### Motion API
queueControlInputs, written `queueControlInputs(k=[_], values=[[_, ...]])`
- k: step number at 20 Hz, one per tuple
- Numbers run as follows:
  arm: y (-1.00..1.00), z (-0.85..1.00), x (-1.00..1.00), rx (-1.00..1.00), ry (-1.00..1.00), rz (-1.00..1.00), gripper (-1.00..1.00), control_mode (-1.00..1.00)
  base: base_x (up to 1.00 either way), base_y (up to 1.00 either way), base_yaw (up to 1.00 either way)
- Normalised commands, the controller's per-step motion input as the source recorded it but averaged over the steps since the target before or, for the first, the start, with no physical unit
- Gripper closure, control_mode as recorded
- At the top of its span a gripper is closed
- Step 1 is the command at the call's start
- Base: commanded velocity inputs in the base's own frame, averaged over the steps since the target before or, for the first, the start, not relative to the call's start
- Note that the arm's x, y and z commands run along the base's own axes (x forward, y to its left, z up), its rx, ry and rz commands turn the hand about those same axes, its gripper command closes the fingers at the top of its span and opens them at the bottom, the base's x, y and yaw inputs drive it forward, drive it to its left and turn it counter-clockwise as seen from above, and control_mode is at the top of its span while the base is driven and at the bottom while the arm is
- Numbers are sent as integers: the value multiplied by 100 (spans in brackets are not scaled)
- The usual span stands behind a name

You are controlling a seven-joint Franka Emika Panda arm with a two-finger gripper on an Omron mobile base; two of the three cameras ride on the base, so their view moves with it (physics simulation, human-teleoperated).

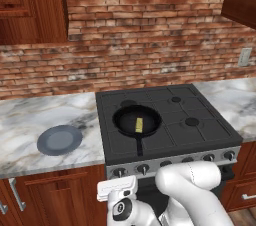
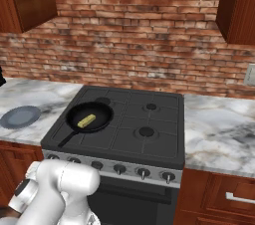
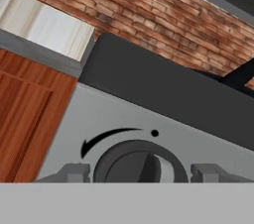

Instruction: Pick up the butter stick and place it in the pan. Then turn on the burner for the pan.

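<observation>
Gripper (image 3: 141,172) poised at a stove knob (image 3: 140,162), its two fingertips (image 3: 74,172) spread apart on either side of the dial.

From the hand view, the dark round knob sits on the grey control panel (image 3: 89,119) between the tips, with a curved arrow and a dot printed above it (whether the pads actually touch the dial cannot be told). Beyond the panel, on the front-left burner of the black stove (image 1: 200,120), rests the pan (image 1: 137,121), round and black with a shallow rim, its straight handle pointing toward the knobs. Inside it lies the butter stick (image 1: 139,125), a small pale-yellow bar, far smaller than the pan. Farther left, on the marble counter (image 1: 30,115), lies a flat grey-blue plate (image 1: 59,140), well apart from the stove.
</observation>
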Motion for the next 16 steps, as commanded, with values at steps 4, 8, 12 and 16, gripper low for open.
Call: queueControlInputs(k=[4, 8, 12, 16], values=[[-11, 0, 9, 3, -2, 4, -100, -100, 0, 0, 0], [-1, 0, 0, 0, 0, 2, 100, -100, 0, 0, 0], [0, 0, 0, 0, 0, 0, 100, -100, 0, 0, 0], [0, 0, 0, 0, 0, 0, 100, -100, 0, 0, 0]])
